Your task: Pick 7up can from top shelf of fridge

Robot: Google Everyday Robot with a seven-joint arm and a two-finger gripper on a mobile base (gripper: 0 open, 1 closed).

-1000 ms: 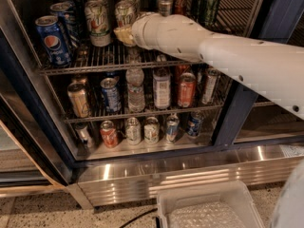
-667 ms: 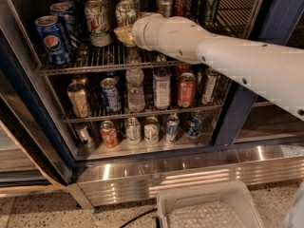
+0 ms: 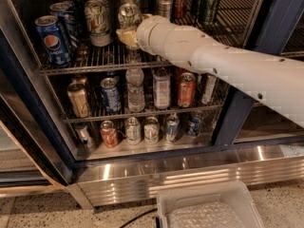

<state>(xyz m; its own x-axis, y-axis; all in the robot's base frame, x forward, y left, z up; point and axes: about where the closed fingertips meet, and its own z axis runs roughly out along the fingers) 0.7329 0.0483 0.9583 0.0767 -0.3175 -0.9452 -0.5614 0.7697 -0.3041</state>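
Camera view, fridge (image 3: 278,23): door stood open, with wire racks stocked with drinks.
Top shelf (image 3: 90,63): carried a blue Pepsi can (image 3: 53,41) at the left, the 7up can near the middle front, and darker cans behind.
7up can (image 3: 98,22): tilted at the top shelf, between the gripper's fingers.
Gripper (image 3: 126,36): at the shelf front, low on the can, on the white arm (image 3: 213,65) reaching in from the right.
Gripper state: closed.
Change: over the last second the gripper had barely shifted, and the can had tipped toward the camera.
Meaning: judged a grasp on the can, lift outstanding.
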